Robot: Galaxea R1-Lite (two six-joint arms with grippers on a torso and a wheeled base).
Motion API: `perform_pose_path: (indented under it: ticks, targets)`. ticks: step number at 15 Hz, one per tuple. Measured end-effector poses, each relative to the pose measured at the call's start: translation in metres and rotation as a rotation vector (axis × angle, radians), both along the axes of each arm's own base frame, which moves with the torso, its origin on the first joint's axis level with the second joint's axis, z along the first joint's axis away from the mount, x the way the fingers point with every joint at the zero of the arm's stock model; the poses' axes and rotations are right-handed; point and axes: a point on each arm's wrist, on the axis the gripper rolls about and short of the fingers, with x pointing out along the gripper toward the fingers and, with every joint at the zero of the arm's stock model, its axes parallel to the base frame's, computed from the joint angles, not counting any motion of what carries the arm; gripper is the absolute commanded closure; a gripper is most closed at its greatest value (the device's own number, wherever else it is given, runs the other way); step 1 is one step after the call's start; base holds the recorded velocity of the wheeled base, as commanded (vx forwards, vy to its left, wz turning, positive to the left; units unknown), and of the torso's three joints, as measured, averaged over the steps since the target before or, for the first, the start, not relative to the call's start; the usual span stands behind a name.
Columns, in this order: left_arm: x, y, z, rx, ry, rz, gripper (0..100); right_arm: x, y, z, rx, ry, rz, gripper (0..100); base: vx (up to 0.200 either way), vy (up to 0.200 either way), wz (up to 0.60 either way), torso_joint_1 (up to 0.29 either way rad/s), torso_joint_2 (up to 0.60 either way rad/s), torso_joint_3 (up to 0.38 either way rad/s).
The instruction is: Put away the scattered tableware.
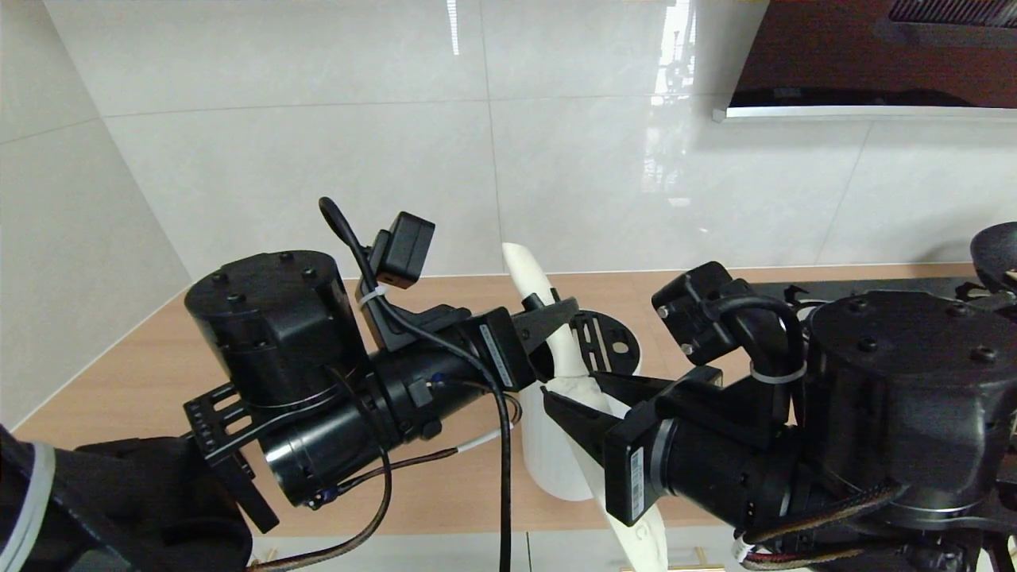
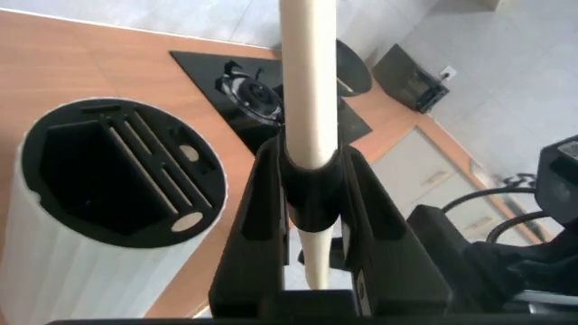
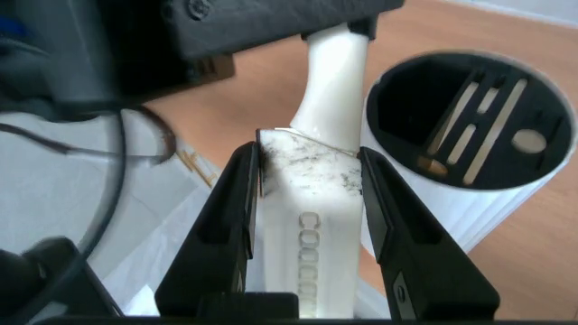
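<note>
Holding one long cream-white utensil (image 1: 528, 278) between them, both arms meet over the wooden tabletop (image 1: 143, 373). The left gripper (image 1: 548, 318) is pinched around the utensil's narrow round shaft (image 2: 309, 81), its black fingers (image 2: 262, 194) pressed against either side. The right gripper (image 1: 592, 397) pinches the broader, flatter part nearer the robot, where the surface is printed and smudged with dark specks (image 3: 316, 167). The utensil sits tilted in the air, its slim end pointing up towards the tiled wall (image 1: 318, 159) and its wide end down towards the near edge of the tabletop. Just beside it stands a white ribbed holder (image 1: 548, 453), upright on the tabletop, with a black slotted insert in its top (image 2: 117, 181); the utensil is outside those slots. A black hob (image 2: 253, 90) lies further along the tabletop on the robot's right
</note>
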Motion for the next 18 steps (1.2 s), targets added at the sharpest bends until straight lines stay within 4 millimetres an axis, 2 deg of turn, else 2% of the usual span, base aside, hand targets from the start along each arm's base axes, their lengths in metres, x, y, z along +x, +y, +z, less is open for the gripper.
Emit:
perform_pose_path:
  ticks: [5,6,10,13,16,18]
  targets:
    - [0.0,0.0,0.001,-0.002,-0.003,0.0,100,0.0,-0.001,0.002,0.01,-0.002,-0.005,100,0.0,0.0,0.0,0.0,0.0,0.0]
    - [0.0,0.0,0.001,-0.002,-0.003,0.0,100,0.0,-0.001,0.003,0.011,-0.002,-0.008,0,0.0,0.0,0.0,0.0,0.0,0.0]
    - [-0.001,0.0,0.001,-0.001,-0.004,0.0,100,0.0,-0.002,0.005,0.022,-0.01,-0.02,0,0.0,0.0,0.0,0.0,0.0,0.0]
    - [-0.002,0.004,0.01,-0.02,-0.026,0.026,100,-0.003,-0.006,0.009,0.029,-0.016,-0.02,0,0.0,0.0,0.0,0.0,0.0,0.0]
    - [-0.003,0.015,0.026,-0.051,-0.077,0.054,100,-0.003,-0.023,0.024,0.061,-0.044,-0.049,0,0.0,0.0,0.0,0.0,0.0,0.0]
    - [-0.002,0.029,0.043,-0.07,-0.147,0.097,100,0.003,-0.04,0.034,0.062,-0.059,-0.1,0,0.0,0.0,0.0,0.0,0.0,0.0]
